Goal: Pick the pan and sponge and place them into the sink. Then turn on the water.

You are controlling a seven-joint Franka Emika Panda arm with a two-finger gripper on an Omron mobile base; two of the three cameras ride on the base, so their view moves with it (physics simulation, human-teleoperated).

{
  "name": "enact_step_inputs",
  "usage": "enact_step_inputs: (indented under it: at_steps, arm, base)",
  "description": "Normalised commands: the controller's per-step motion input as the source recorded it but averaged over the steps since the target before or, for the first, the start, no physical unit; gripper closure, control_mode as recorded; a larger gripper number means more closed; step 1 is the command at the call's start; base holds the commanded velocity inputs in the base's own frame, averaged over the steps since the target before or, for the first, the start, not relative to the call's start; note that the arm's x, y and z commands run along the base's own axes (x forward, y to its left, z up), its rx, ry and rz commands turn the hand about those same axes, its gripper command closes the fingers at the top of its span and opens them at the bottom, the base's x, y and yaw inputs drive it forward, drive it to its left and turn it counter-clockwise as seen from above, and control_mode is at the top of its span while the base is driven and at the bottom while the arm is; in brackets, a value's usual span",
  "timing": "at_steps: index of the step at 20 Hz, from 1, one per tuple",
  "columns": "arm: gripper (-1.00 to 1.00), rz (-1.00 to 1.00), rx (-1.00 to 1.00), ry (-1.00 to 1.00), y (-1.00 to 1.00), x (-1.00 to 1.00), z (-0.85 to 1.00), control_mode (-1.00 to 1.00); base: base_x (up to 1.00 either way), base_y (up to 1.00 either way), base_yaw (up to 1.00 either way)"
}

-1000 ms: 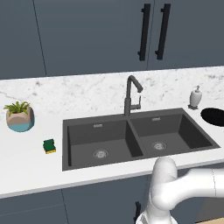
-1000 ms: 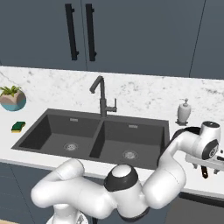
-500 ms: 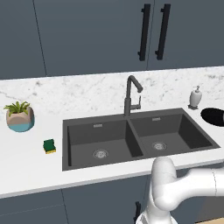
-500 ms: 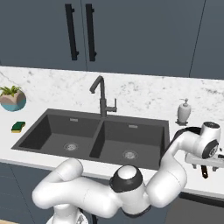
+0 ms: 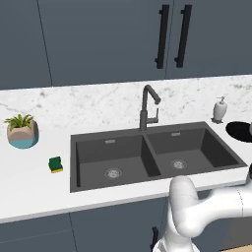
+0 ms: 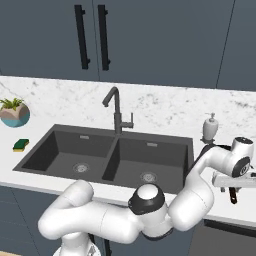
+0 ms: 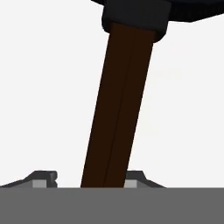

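The sink (image 5: pixel 152 152) fills the frame's centre. The pan (image 5: pixel 239 131) lies at the right edge, its handle (image 7: pixel 118 109) between the gripper (image 7: pixel 89 178) fingers; whether they pinch it I cannot tell. The sponge (image 5: pixel 55 164) sits centre-left.

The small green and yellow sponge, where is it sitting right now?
The small green-and-yellow sponge lies on the white counter just left of the dark grey double sink, below the potted plant, well apart from the gripper.

One pan (image 5: pixel 240 131), one sponge (image 5: pixel 55 165), one double-basin sink (image 5: pixel 152 155) (two drains), one faucet (image 5: pixel 147 107), one soap dispenser (image 5: pixel 220 109), one potted plant (image 5: pixel 22 131), two upper cabinet handles (image 5: pixel 173 36).
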Motion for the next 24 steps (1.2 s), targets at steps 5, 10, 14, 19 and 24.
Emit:
enact_step_inputs:
  at_steps: [5,10,14,19,24]
  arm:
    - [1.0,0.13,0.0,0.01,0.28,0.2,-1.0,-1.0]
    - [1.0,0.08,0.0,-0.05,0.44,0.17,-0.95,-1.0]
    - [1.0,0.02,0.01,-0.04,0.44,0.17,-0.6,-1.0]
    - [1.0,-0.01,0.01,-0.01,0.45,0.05,-0.19,-1.0]
    - [1.0,-0.09,0.0,0.0,0.46,0.0,0.08,-1.0]
  base:
    - [0.0,0.0,0.0]
    - [0.0,0.0,0.0]
    - [0.0,0.0,0.0]
    - [0.0,0.0,0.0]
    - [0.0,0.0,0.0]
